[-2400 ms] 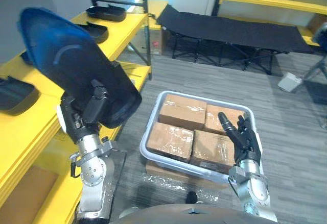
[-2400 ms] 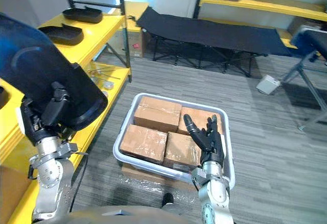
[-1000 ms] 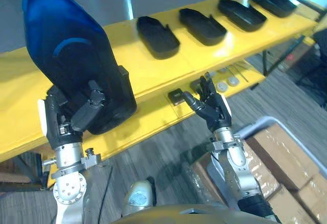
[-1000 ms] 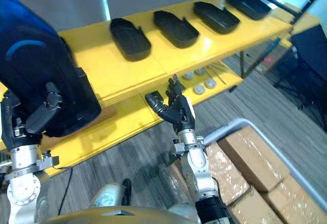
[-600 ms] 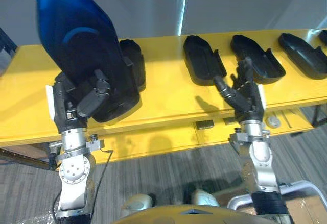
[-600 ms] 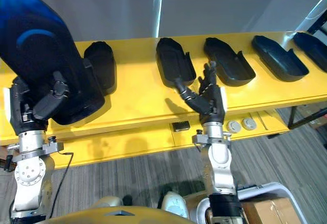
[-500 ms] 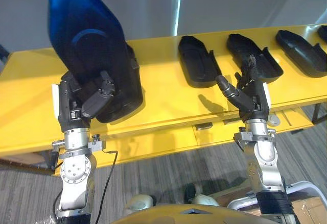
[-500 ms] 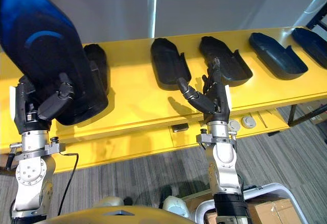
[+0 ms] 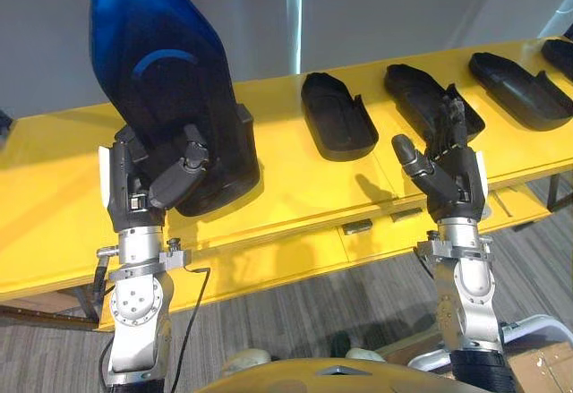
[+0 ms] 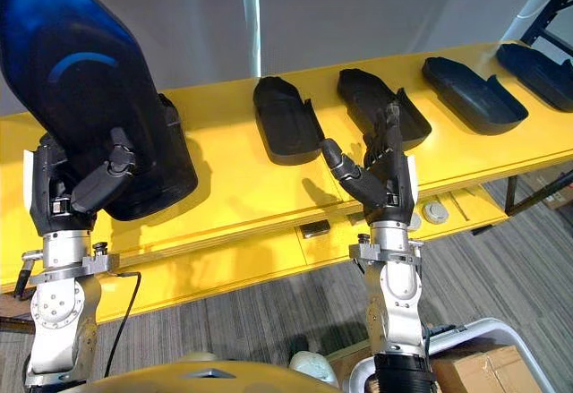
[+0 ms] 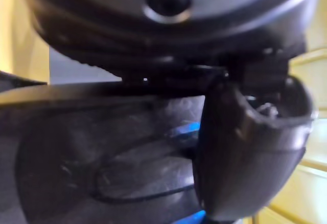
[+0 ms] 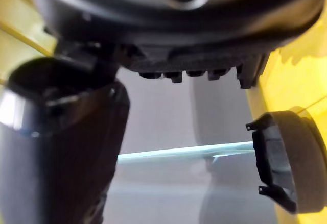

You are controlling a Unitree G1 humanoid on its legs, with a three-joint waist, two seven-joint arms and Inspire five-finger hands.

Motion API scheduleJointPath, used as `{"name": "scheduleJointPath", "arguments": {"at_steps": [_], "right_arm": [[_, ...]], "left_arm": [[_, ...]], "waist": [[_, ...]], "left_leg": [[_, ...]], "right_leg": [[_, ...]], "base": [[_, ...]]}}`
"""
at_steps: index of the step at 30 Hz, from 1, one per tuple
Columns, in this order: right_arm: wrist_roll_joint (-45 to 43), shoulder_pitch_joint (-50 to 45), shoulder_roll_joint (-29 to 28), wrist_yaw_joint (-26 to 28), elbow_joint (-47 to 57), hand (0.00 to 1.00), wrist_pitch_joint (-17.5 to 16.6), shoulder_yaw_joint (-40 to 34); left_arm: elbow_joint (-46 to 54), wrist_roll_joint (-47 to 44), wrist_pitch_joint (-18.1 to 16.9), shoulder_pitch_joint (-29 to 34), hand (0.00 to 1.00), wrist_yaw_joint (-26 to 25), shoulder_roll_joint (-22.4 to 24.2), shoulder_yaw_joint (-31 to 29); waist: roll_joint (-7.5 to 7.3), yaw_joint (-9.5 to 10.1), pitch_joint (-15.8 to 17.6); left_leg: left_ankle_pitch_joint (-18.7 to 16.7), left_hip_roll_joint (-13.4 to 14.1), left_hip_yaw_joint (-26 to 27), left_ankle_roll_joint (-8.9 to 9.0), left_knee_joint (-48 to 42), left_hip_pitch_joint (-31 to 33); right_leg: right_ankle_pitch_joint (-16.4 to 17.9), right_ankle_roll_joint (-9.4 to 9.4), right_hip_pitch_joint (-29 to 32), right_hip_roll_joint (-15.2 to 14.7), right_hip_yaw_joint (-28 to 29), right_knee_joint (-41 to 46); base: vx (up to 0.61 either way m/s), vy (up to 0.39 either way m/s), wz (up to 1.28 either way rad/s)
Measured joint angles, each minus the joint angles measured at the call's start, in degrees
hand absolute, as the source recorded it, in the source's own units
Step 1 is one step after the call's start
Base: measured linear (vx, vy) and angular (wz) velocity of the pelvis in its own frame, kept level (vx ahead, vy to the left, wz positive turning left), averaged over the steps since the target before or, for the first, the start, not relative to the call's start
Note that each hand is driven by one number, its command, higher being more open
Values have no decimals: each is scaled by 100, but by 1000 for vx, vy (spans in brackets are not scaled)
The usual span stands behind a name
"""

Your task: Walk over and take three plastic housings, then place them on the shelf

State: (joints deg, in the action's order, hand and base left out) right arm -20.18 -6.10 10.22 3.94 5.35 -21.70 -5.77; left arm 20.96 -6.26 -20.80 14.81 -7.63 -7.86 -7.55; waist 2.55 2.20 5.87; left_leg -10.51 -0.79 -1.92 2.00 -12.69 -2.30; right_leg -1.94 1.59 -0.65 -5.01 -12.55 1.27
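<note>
L hand (image 9: 154, 181) grips dark plastic housing (image 9: 157, 71) upright, bare yellow shelf (image 9: 304, 183) just beyond; R hand (image 9: 452, 178) spread, empty, nr laid housings (image 9: 337, 127).

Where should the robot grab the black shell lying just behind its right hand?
Probably the raised side wall of the black shell, from above with the right hand: it lies open side up on the yellow shelf, rim exposed.

left hand (image 9: 148, 178): dark, blocky, white strip along its outer edge | right hand (image 9: 450, 183): dark, white strip likewise, rounded thumb tip | left arm (image 9: 134, 308): silver-grey metal, round wrist plate with small screws | right arm (image 9: 466, 290): silver-grey, black section lower down
</note>
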Motion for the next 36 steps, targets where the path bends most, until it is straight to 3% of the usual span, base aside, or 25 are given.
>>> {"name": "scheduleJointPath", "arguments": {"at_steps": [3, 4, 6, 7, 9, 10, 12, 13, 14, 15, 17, 18, 20, 21, 23, 24, 25, 26, 27, 28, 29, 30, 32, 33, 36], "right_arm": [[-49, -98, -101, 30, 20, 100, -78, -26], [-26, -253, -160, -96, 113, 100, -97, -147], [-32, -289, -145, -193, 116, 100, -108, -234], [-35, -294, -99, -197, 116, 100, -118, -280], [-39, -305, -18, -187, 107, 100, -187, -319], [-51, -307, 24, -168, 94, 100, -231, -297], [-110, -331, 148, -85, 85, 100, -375, -269], [-167, -318, 190, -49, 54, 100, -462, -291], [-228, -277, 167, -43, -91, 100, -531, -305], [-264, -281, 124, -34, -168, 100, -531, -293], [-274, -314, -39, -34, -405, 100, -530, -266], [-271, -314, -190, -48, -565, 100, -528, -257], [-268, -362, -440, -131, -634, 100, -516, -106], [-258, -444, -529, -227, -617, 100, -544, -22], [-167, -440, -608, -348, -615, 100, -545, -23], [-47, -444, -676, -509, -614, 100, -558, -29], [-33, -444, -692, -576, -591, 100, -557, -21], [-28, -446, -702, -580, -525, 100, -557, -10], [-23, -445, -709, -580, -476, 100, -557, 19], [66, -445, -710, -580, -396, 100, -554, 103], [238, -452, -699, -574, -329, 100, -550, 196], [348, -455, -690, -565, -270, 100, -547, 243], [580, -474, -562, -495, -18, 100, -548, 281], [622, -464, -506, -461, -10, 100, -549, 273], [620, -479, -190, -391, -12, 100, -547, 124]], "left_arm": [[103, -71, 93, 210, 0, 66, 176, 120], [104, -218, 106, 205, 0, 296, 198, 322], [101, -261, 108, 206, 0, 406, 203, 532], [89, -264, 108, 208, 0, 454, 199, 681], [18, -394, 108, 210, 0, 691, 193, 794], [-34, -489, 107, 209, 0, 745, 184, 824], [-223, -530, 107, 211, 0, 801, 182, 925], [-342, -530, 107, 238, 0, 836, 186, 1009], [-491, -528, 115, 305, 0, 882, 158, 1034], [-557, -527, 151, 325, 0, 904, 128, 1037], [-641, -522, 325, 385, 0, 942, -30, 1013], [-771, -480, 394, 384, 0, 966, -146, 973], [-889, -481, 534, 536, 0, 1018, -275, 814], [-890, -481, 560, 623, 0, 1095, -421, 705], [-836, -482, 560, 622, 0, 1142, -486, 666], [-703, -483, 560, 621, 0, 1177, -551, 654], [-537, -484, 559, 598, 0, 1229, -585, 640], [-395, -501, 559, 570, 0, 1281, -610, 626], [-288, -512, 559, 553, 0, 1304, -645, 602], [-161, -526, 547, 460, 0, 1313, -707, 548], [-168, -624, 551, 323, 0, 1304, -713, 511], [-167, -719, 551, 259, 0, 1293, -708, 500], [-172, -772, 566, 18, 0, 1079, -584, 559], [-176, -763, 571, 5, 0, 1007, -540, 609], [-191, -652, 573, 4, 0, 759, -323, 923]], "waist": [[80, -128, -18], [90, -220, -22], [53, -256, 6], [-24, -296, 59], [-21, -362, 58], [2, -373, 43], [102, -404, -21], [198, -404, -88], [253, -454, -151], [209, -497, -144], [56, -566, -60], [-31, -538, -14], [-138, -413, 38], [-187, -343, 61], [-203, -312, 71], [-250, -313, 99], [-246, -292, 97], [-242, -290, 93], [-275, -302, 92], [-310, -336, 90], [-263, -347, 98], [-312, -367, 68], [-418, -387, 20], [-403, -407, 28], [-142, -414, 48]], "left_leg": [[106, 38, 311, 55, 94, 163], [-76, 299, 1244, -107, 177, 217], [-65, 669, 1955, -90, -29, 391], [-33, 933, 2166, -93, -347, 529], [167, 1378, 2288, -207, -901, 635], [273, 1480, 2298, -233, -981, 626], [813, 1650, 2239, -401, -1002, 569], [1328, 1592, 2074, -375, -903, 559], [960, 1377, 2056, 18, -833, 543], [837, 1300, 2047, 117, -771, 545], [395, 1138, 2066, 477, -633, 524], [72, 1132, 2081, 661, -664, 511], [-116, 1177, 2100, 668, -850, 473], [-369, 1232, 2095, 729, -1074, 498], [-430, 1237, 2096, 679, -1124, 497], [-435, 1231, 2098, 654, -1122, 496], [-421, 1227, 2121, 627, -1073, 512], [-361, 1225, 2180, 550, -970, 516], [-308, 1215, 2211, 523, -886, 516], [-232, 1267, 2208, 518, -735, 512], [-105, 1379, 2211, 603, -577, 467], [-31, 1414, 2209, 635, -499, 456], [200, 1444, 2192, 709, -165, 342], [270, 1444, 2189, 683, -59, 277], [535, 1444, 2210, 708, 548, -113]], "right_leg": [[5, -2, -109, -121, -515, -41], [18, -26, -153, -296, -992, -1], [158, -57, -120, -583, -1271, 181], [259, 25, -100, -857, -1421, 365], [367, 176, -117, -1354, -1546, 663], [373, 189, -90, -1487, -1540, 710], [294, 370, -7, -1828, -1353, 760], [139, 622, 140, -1934, -1188, 737], [37, 775, 171, -2016, -955, 540], [0, 801, 170, -2034, -833, 418], [-365, 796, 147, -2050, -599, 232], [-539, 1045, 107, -2063, -605, 228], [-667, 1019, 28, -2064, -858, 285], [-575, 877, -56, -2079, -946, 359], [-404, 618, -29, -2090, -940, 455], [-268, 351, -8, -2085, -932, 497], [-226, -352, 131, -2066, -962, 595], [-250, -873, 222, -2018, -972, 617], [-303, -991, 256, -1968, -934, 568], [-328, -669, 294, -1766, -801, 583], [-182, 42, 321, -1376, -627, 657], [-103, 179, 300, -1210, -545, 581], [-347, 507, 185, -1003, -275, 166], [-355, 519, 181, -985, -263, 176], [-353, 517, 131, -902, -285, 313]], "base": [[-99, -11, 91], [-169, 53, 152], [-153, 113, 131], [-139, 228, 114], [-106, 300, 67], [-81, 383, 18], [-73, 492, 1], [-39, 511, -10], [-21, 606, -4], [-4, 385, 18], [-21, 400, 30], [-40, 372, 6], [-49, 201, -10], [-51, 94, -6], [-32, 57, 1], [0, 0, 0], [2, 24, -5], [12, 19, -12], [30, -2, -10], [65, -43, -15], [87, -66, -15], [139, -103, -15], [158, -77, -9], [155, -61, -9], [118, -30, -2]]}}
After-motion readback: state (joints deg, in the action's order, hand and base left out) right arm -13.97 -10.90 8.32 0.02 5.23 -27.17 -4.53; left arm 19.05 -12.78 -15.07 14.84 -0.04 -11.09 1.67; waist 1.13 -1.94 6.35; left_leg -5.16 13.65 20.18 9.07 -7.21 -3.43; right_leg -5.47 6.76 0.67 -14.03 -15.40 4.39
